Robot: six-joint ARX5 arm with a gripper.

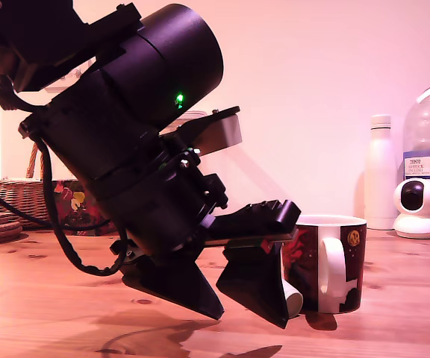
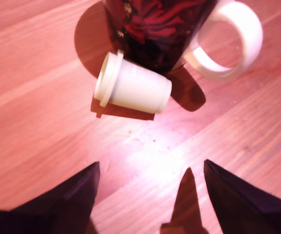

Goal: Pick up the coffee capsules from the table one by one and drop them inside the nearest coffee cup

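Lying capsule [image 2: 133, 87] beyond spread fingers [image 2: 74, 195], against cup [image 2: 155, 29].

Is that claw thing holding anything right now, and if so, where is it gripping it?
Nothing. The gripper is open and empty; the coffee capsule lies on its side on the table by the coffee cup.

The gripper [image 1: 252, 313] hides most of the capsule [image 1: 293, 300] in the exterior view; the wrist view cuts off the mug's [image 2: 155, 29] top.

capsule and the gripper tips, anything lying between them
Nothing: the wrist view shows only bare table between the open gripper and the capsule lying beside the cup.
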